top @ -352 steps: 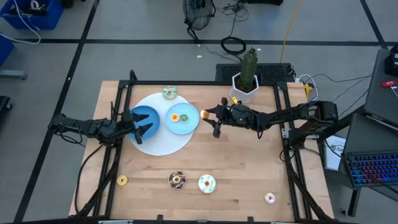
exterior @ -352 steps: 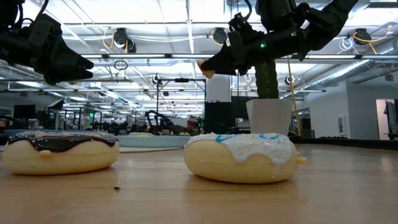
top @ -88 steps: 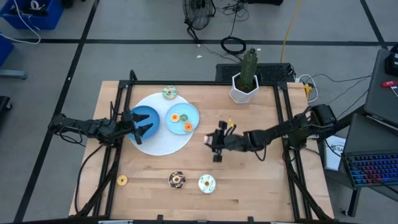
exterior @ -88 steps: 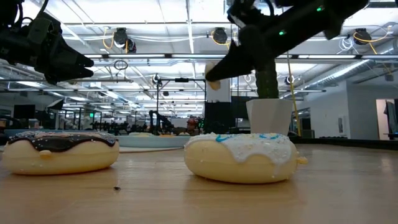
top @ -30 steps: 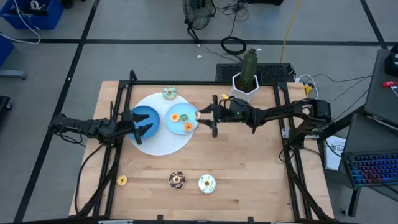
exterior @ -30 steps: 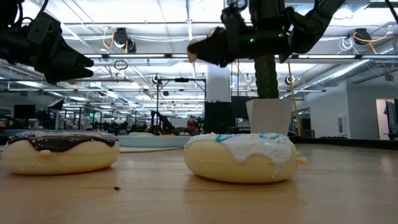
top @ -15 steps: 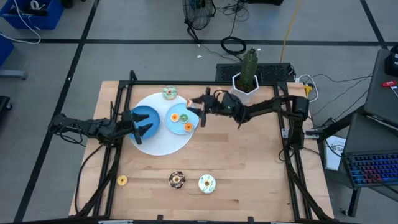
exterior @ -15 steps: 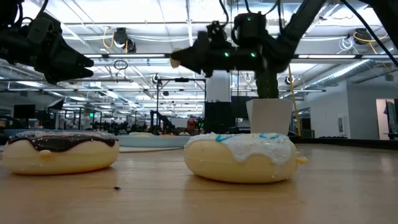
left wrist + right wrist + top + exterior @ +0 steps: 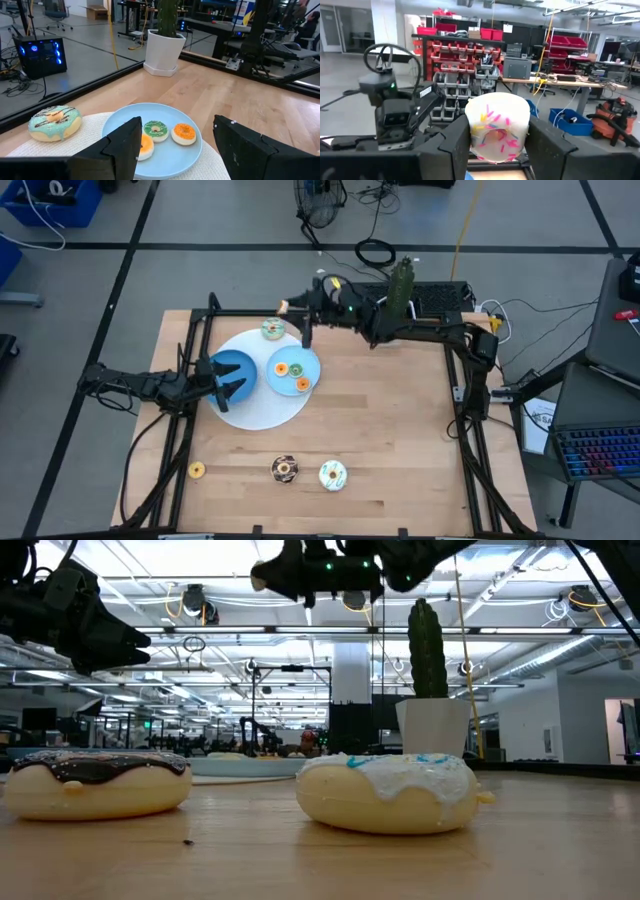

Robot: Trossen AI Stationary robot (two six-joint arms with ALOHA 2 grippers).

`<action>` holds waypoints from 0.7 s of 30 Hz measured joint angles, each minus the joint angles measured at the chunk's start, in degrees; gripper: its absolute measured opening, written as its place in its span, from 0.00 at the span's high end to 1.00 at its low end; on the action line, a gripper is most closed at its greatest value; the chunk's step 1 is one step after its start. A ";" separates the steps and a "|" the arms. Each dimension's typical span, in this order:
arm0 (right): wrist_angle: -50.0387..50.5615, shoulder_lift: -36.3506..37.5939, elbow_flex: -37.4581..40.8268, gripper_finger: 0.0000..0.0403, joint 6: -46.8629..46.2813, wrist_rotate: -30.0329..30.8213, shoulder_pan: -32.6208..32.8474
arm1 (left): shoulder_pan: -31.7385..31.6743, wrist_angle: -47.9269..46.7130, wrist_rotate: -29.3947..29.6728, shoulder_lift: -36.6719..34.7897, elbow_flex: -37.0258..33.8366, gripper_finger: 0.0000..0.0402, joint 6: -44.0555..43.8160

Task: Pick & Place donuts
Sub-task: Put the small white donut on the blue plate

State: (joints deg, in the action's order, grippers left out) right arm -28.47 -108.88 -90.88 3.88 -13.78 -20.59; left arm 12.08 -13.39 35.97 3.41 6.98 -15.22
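My right gripper (image 9: 287,309) is high above the table's far edge, beyond the light blue plate (image 9: 312,360), shut on a white-iced donut with pink and yellow sprinkles (image 9: 497,127). It also shows in the low view (image 9: 262,575). The plate holds three small donuts: yellow (image 9: 144,145), green (image 9: 156,129) and orange (image 9: 184,133). A mint donut with chocolate drizzle (image 9: 273,330) lies on the white mat. My left gripper (image 9: 225,377) is open over the dark blue bowl (image 9: 236,363). Yellow (image 9: 197,470), chocolate (image 9: 285,469) and white-and-blue (image 9: 332,474) donuts lie near the front edge. My right gripper pinches the donut between its two fingers, one on each side of the ring's rim (image 9: 470,131). The fingers come about level from the table's right, pointing left. The donut stands on edge, its iced face toward the wrist camera, lifted clear of the table.
A round white mat (image 9: 262,408) lies under the plate and bowl. A cactus in a white pot (image 9: 397,308) stands at the far edge, partly hidden by my right arm in the high view. Black frame rails (image 9: 455,380) run along the table's sides.
My right gripper has gone from beside the plate's right rim toward the table's far left, past the plate, and has risen, carrying the sprinkled donut clear of the table. It has stayed shut on the donut.
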 joint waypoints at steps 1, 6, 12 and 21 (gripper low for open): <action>2.26 0.00 -1.66 0.61 0.17 -0.02 -0.26 | 0.01 -0.02 0.00 -0.01 0.00 0.39 0.00; 14.55 0.04 -9.28 0.61 1.96 0.07 -1.22 | 0.00 -0.02 0.02 -0.01 0.00 0.39 0.00; 24.36 0.07 -12.78 0.61 3.01 0.06 -0.65 | 0.01 -0.02 0.00 -0.01 0.00 0.39 0.00; 32.39 -0.03 -4.80 0.61 4.71 0.07 2.07 | 0.00 -0.02 0.00 -0.01 0.00 0.39 0.00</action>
State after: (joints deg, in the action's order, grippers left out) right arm 3.93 -108.91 -95.68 8.59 -13.71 -18.51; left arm 12.08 -13.41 35.97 3.40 6.98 -15.22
